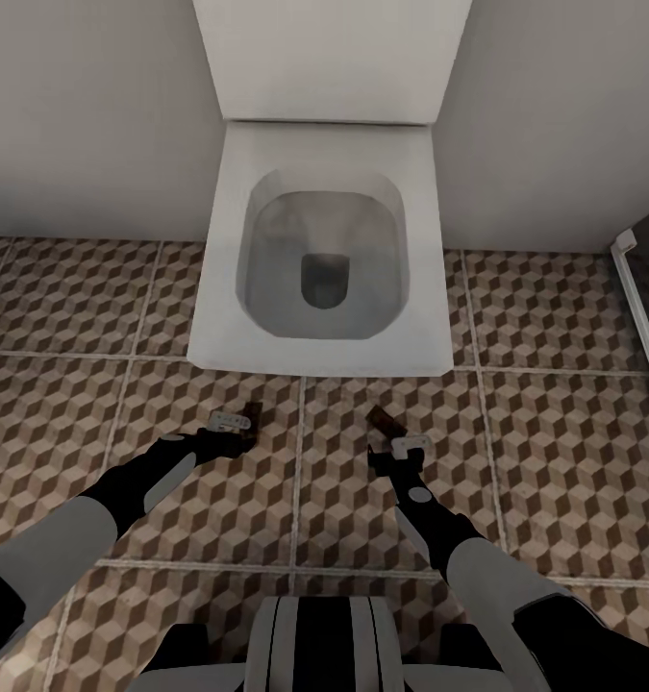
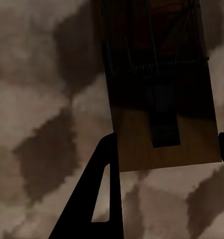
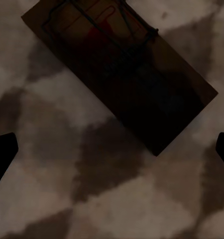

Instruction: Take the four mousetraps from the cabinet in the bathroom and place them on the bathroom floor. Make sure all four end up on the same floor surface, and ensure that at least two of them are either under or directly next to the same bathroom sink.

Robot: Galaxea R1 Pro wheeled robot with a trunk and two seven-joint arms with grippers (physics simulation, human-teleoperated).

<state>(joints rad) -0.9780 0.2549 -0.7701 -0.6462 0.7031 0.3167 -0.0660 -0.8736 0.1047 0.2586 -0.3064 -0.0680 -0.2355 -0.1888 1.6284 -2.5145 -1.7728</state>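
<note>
Two mousetraps are down at the bathroom floor [image 1: 555, 432], just in front of a white square toilet. The left mousetrap [image 1: 252, 415] is a brown board with dark wire; my left gripper [image 1: 236, 420] is shut on its near end, low over the tiles. In the left wrist view the board [image 2: 162, 99] sits between the two dark fingers [image 2: 104, 199], touching both. The right mousetrap [image 1: 381, 420] lies flat and slanted on the tiles. My right gripper [image 1: 401, 444] stands open just behind it, its fingertips [image 3: 2, 154] wide apart and clear of the board [image 3: 122, 74].
The toilet [image 1: 324, 259] stands against the grey wall directly ahead, its front edge close to both grippers. A dark shower area with a pale frame [image 1: 641, 317] runs along the right edge. Patterned tiles extend to the left and right of the arms.
</note>
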